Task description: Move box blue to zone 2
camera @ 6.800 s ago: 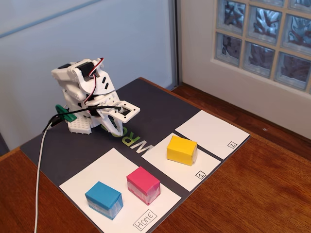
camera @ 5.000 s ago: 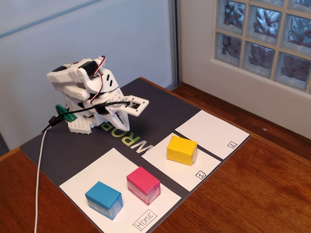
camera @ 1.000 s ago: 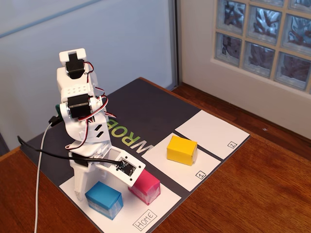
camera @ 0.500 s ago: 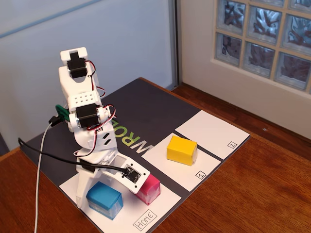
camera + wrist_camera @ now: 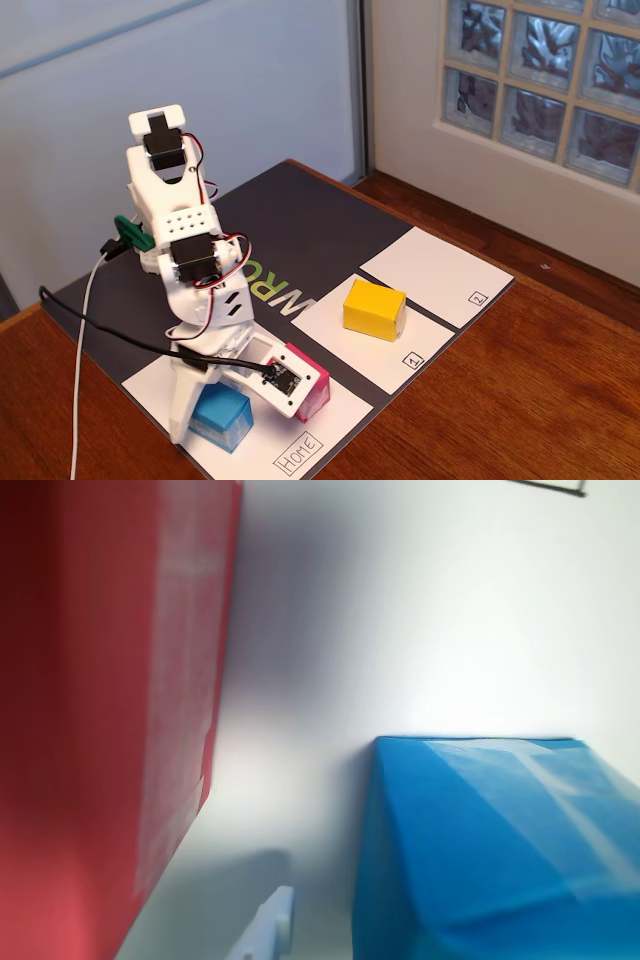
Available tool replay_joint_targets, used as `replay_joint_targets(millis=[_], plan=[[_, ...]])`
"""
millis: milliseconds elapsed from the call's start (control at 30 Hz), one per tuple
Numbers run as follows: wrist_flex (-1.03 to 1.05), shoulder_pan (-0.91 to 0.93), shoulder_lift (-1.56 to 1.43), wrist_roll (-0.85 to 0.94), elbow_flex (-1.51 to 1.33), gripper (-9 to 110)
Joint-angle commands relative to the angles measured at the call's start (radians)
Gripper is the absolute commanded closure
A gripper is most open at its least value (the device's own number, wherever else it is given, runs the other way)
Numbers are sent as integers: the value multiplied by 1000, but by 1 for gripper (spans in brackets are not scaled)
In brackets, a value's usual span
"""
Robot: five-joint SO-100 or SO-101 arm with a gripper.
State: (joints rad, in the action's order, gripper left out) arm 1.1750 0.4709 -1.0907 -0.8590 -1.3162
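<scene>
**Ana:** Why is the arm bent so low?

**Ben:** It wants the box blue (image 5: 218, 418). That box sits on the Home panel (image 5: 300, 452), near the front edge of the desk (image 5: 520, 400). The jaws (image 5: 215, 415) are down around it, one white finger (image 5: 180, 405) at its left side in the fixed view.

**Ana:** Are they squeezing it?

**Ben:** Not yet. In the wrist view a fingertip (image 5: 265, 930) looks just beside the box.

**Ana:** Why is the pink block (image 5: 312, 388) so close?

**Ben:** It sits right next to the blue one, so the jaws must fit between them.

**Ana:** And zone 2 (image 5: 435, 275)?

**Ben:** Far off by the right edge, past the yellow block (image 5: 373, 308). It's bare.
</scene>
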Motion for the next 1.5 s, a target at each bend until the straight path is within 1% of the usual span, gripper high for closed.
replay_joint_targets(millis=[0, 133, 533, 633, 767, 900, 1067, 1267, 1367, 1467], plan=[[-9, -12, -8, 2, 20, 53], [-9, -12, 3, 9, 20, 58], [-14, -11, 29, 5, 20, 95], [-5, -11, 20, 5, 20, 102], [41, 0, -43, 9, 28, 102], [172, 26, -106, 35, 115, 102], [379, 64, -173, 55, 307, 102], [641, 95, -192, 55, 606, 102], [730, 83, -198, 43, 707, 102], [756, 37, -244, 6, 719, 102]])
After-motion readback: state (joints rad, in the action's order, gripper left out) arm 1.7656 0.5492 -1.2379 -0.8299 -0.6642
